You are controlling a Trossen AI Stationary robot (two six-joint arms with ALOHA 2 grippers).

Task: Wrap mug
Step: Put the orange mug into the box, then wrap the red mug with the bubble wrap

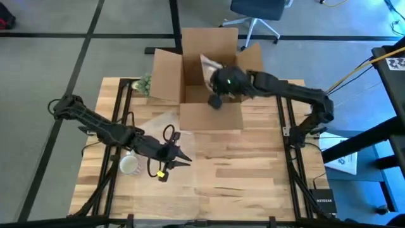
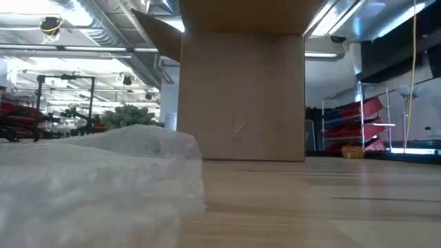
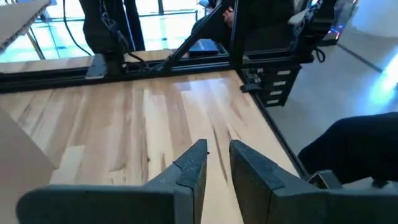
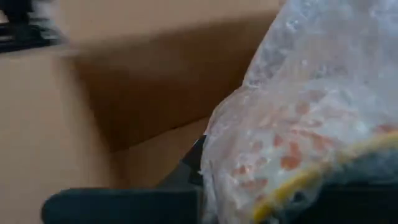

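Landmark: the open cardboard box (image 1: 202, 69) at the far edge of the wooden table (image 1: 253, 171), flaps spread outward.

Right gripper (image 1: 218, 95) reaches over the box's near wall, into or just above its interior. In the right wrist view a bubble-wrapped bundle (image 4: 298, 124) fills most of the frame, pressed against one dark finger (image 4: 189, 168), with brown box walls behind it. The wrap is clear and cloudy, with orange-red patches showing through and a yellow band along its lower edge. The second finger is hidden by the wrap, so the jaw opening cannot be read; the bundle looks held, but the grip itself is not visible. From above, a pale crinkled piece of the same wrap shows inside the box, just beside the gripper.

Left gripper (image 1: 180, 157) is over the table in front of the box, off its near-left corner and well apart from it. Its fingers (image 3: 193, 168) are nearly together, with only a narrow slit between them and nothing in it.

A white mug (image 1: 130, 165), unwrapped and with its opening facing up, stands on the table just beside the left arm, farther from the box than the gripper. A sheet of bubble wrap (image 1: 158, 123) lies flat between mug and box; in the low view it bulks in the foreground before the box.
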